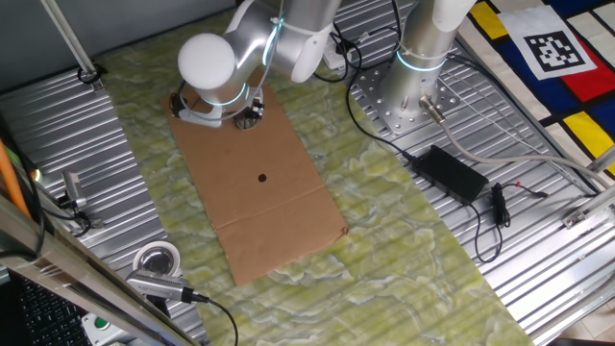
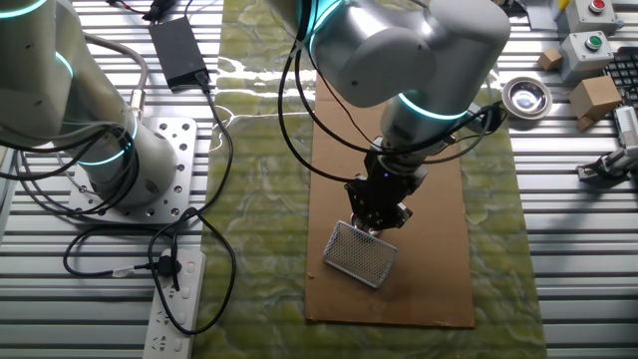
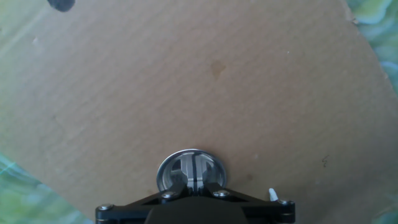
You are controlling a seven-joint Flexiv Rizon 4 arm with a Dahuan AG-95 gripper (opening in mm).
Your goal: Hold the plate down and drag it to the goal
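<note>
The gripper (image 3: 194,180) is pressed down at a tilt onto the plate (image 3: 190,167), a small shiny metal disc lying flat on the cardboard sheet (image 3: 205,87). In the hand view the two fingers stand side by side in the disc's dark centre with only a thin slit between them, so the jaws look closed and empty, bearing on the plate from above, not clasping it. The plate is therefore directly under the jaws, not off to any side, near one end of the cardboard.

The relation that matters is where the goal lies. A small black dot (image 1: 262,177) sits further along the cardboard (image 1: 259,183), well apart from the gripper (image 1: 250,119), and in the hand view it appears at the top left corner (image 3: 61,5). That dot is probably the goal, though nothing marks it as such. If so, the drag runs forward and to the left as the hand camera sees it, along the cardboard's long axis.

The plate itself is partly hidden by the arm in both fixed views, so the hand view shows the contact best. Downward pressure must hold or the disc will slip out.
</note>
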